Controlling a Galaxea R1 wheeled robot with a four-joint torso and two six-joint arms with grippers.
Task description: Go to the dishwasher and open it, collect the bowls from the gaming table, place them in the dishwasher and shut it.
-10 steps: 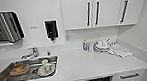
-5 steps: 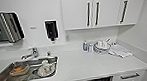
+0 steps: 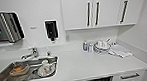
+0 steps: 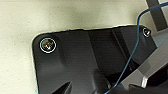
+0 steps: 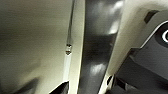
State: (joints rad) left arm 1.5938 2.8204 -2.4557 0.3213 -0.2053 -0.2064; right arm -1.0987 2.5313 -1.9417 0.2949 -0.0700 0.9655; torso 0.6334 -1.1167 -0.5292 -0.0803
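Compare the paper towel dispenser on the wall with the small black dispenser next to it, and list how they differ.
The paper towel dispenser is wide, silvery grey with a dark side and a green label; the black dispenser is narrow, tall and black in a white surround. The paper towel dispenser hangs above the sink's left end; the black dispenser hangs above the sink's right end, beside the upper cabinets. Both are fixed to the white wall above the counter.
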